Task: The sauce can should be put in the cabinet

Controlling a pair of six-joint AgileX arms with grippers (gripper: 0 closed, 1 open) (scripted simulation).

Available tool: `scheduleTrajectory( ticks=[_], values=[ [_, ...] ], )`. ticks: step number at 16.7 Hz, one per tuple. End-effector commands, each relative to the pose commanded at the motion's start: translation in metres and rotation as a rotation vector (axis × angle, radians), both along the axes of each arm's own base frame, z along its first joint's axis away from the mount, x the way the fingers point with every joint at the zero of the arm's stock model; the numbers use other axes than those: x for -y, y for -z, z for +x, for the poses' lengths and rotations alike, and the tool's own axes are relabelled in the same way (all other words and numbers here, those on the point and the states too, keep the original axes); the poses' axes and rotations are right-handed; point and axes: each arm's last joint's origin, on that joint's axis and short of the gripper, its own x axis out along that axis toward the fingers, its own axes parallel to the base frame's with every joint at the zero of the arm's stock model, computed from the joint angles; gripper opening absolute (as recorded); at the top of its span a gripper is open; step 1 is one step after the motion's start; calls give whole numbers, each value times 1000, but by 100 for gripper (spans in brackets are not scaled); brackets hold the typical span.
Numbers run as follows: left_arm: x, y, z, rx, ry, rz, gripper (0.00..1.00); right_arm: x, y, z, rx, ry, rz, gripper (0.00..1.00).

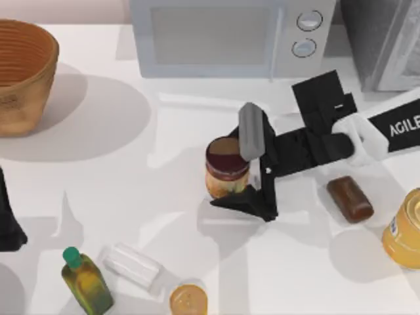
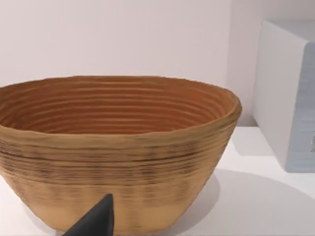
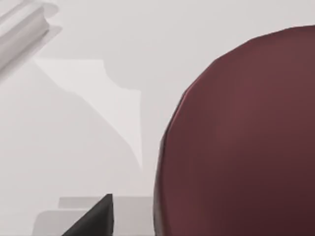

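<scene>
A woven basket (image 1: 23, 72) is seen at the desk's (image 1: 164, 177) far left, its ribbed interior bare in the left wrist view. An orange-yellow jar (image 1: 405, 230) is cut off at the right edge, and a small orange-topped container (image 1: 189, 300) is clipped at the near edge; the contents of neither can be made out. The sauce can (image 1: 227, 167) is stood upright at mid-desk, in front of the white microwave (image 1: 230, 36). It is flanked by the spread fingers of the right gripper (image 1: 252, 164), one finger on its far side, the other on its near side; whether they are touching it cannot be told. The can's maroon top (image 3: 241, 142) is pictured close up in the right wrist view. The cabinet (image 1: 384, 39) is partly shown at the far right corner. The left arm (image 1: 10, 220) is parked at the left edge, and its gripper's state cannot be told.
</scene>
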Motion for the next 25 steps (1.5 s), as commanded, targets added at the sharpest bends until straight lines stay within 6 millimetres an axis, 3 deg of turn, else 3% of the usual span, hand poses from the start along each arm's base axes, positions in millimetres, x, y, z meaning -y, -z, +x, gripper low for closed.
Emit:
scheduleTrajectory(
  ticks=[5, 18, 25],
  values=[
    [0, 0, 0, 0, 0, 0, 100, -5, 3, -1, 0, 0, 0, 100],
    [0, 0, 0, 0, 0, 0, 100, -5, 3, -1, 0, 0, 0, 2],
    [0, 0, 0, 0, 0, 0, 100, -5, 3, -1, 0, 0, 0, 0]
  ],
)
